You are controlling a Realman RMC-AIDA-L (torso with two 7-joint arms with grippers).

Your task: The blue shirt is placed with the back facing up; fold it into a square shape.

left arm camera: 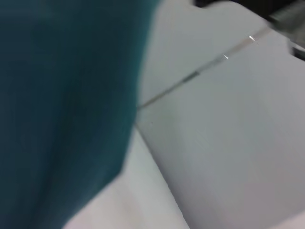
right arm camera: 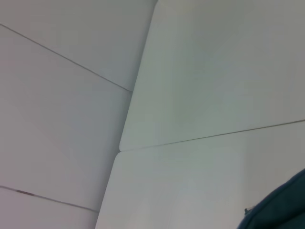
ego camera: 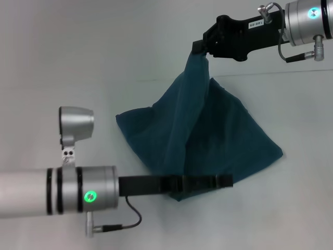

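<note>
One garment: the blue shirt (ego camera: pixel 208 135) is the only loose thing in sight, a plain dark teal knit with no print.
Shirt position: it sits on the white bench (ego camera: pixel 78 62), a little right of the head view's centre, partly lifted.
Shirt shape: one part is drawn up into a narrow peak at the top, and the cloth spreads down from there like a tent. The lower part lies on the bench in a rough, creased triangle, with one corner pointing left and another pointing right.
Right gripper: the right gripper (ego camera: pixel 200 48) is raised above the far side of the bench, and the peak of cloth hangs from its tip. Its fingers are clamped together on the fabric.
Left gripper: the left gripper (ego camera: pixel 221 181) reaches in low from the left, lying along the near edge of the shirt. Its dark fingers sit against the hem, but I cannot tell whether they are apart or pressed on the cloth.
Left wrist view: teal fabric (left arm camera: pixel 62 114) fills one side at very close range, with pale bench beyond it.
Right wrist view: mostly bare bench panels with thin seams; a small patch of shirt (right arm camera: pixel 281 207) shows in one corner.
</note>
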